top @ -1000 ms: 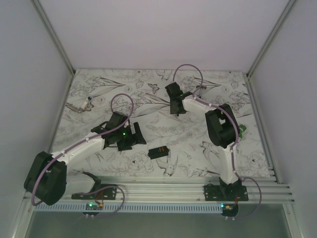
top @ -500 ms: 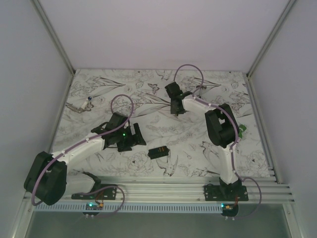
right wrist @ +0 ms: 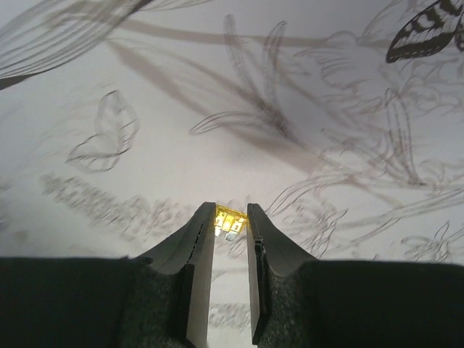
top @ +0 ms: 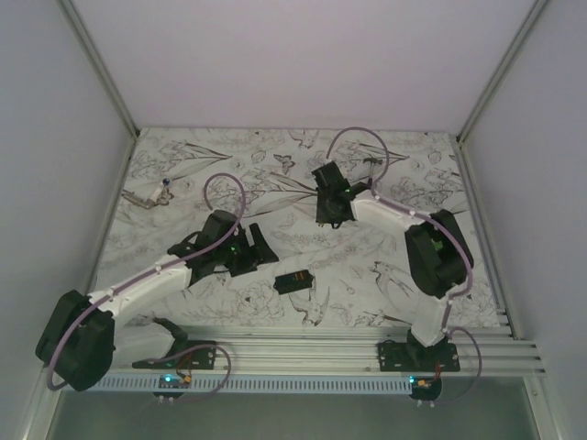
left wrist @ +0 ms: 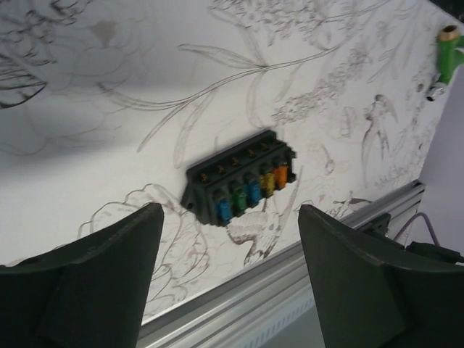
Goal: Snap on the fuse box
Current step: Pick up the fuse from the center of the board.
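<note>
Seen from above, the small black rectangular plastic fuse box [top: 293,281] lies on the flower-printed tabletop [top: 257,183], near the left claw [top: 260,246]. At the left wrist, the claw's fingers are spread wide, and the box shows blue, green and orange fuses. At the right wrist, the right claw [right wrist: 225,217] is clamped on a small yellow fuse [right wrist: 228,222].

The fuse box [left wrist: 241,185] rests on the tabletop [left wrist: 109,109], coloured fuses [left wrist: 253,192] showing — the left hand [left wrist: 230,235] gapes wide, near it, not touching.
</note>
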`<control>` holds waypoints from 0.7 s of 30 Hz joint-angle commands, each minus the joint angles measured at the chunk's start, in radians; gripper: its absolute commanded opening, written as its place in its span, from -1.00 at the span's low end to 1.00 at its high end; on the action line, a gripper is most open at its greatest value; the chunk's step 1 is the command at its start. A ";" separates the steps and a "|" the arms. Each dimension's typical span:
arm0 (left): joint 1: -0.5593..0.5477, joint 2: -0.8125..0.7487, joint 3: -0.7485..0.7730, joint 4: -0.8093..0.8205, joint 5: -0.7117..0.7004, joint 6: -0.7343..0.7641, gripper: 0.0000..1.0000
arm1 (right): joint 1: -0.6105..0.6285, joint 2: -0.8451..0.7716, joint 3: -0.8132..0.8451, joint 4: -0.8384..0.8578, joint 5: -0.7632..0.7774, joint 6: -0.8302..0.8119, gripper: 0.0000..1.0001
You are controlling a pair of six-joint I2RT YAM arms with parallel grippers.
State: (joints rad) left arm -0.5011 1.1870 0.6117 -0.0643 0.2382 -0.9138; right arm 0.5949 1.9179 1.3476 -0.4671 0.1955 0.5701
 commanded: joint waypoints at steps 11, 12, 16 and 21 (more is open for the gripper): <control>-0.232 -0.017 0.029 0.356 -0.365 -0.024 0.15 | 0.071 -0.433 -0.251 0.195 -0.211 0.207 -0.49; -0.245 -0.011 0.037 0.371 -0.373 -0.017 0.11 | 0.072 -0.453 -0.267 0.203 -0.222 0.220 -0.49; -0.291 0.025 0.080 0.396 -0.390 0.025 -0.07 | 0.079 -0.514 -0.325 0.225 -0.249 0.258 -0.49; -0.331 0.055 0.114 0.423 -0.418 0.059 -0.20 | 0.095 -0.561 -0.369 0.248 -0.269 0.293 -0.49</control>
State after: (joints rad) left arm -0.8066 1.2205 0.6888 0.2962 -0.1246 -0.9031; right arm 0.6704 1.3949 0.9977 -0.2691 -0.0410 0.8082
